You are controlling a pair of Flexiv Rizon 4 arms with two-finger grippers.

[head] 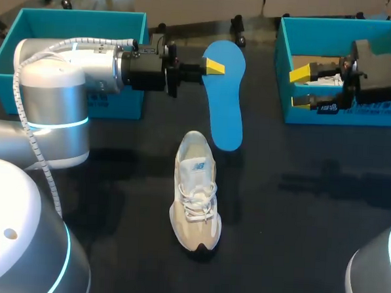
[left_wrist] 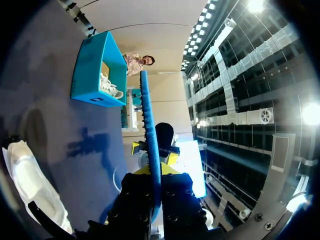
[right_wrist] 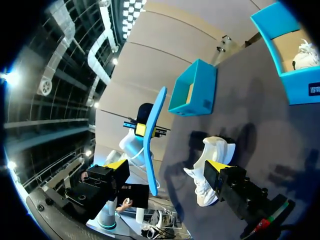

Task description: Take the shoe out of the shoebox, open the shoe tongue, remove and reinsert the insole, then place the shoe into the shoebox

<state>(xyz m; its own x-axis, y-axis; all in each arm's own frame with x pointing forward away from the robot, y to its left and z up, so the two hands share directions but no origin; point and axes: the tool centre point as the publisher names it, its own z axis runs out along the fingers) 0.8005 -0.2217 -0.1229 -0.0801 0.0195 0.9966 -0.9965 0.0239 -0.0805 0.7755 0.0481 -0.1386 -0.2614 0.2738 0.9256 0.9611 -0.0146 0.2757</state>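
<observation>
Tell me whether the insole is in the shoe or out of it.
Out. The blue insole is clamped in the left gripper, well apart from the shoe lying beside it.

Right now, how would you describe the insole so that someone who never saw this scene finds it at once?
Above the dark table, look between the teal box at the left and the teal box at the right. There the left gripper is shut on the insole, just beyond the beige shoe. It alone is a flat, bright blue, foot-shaped sheet.
</observation>
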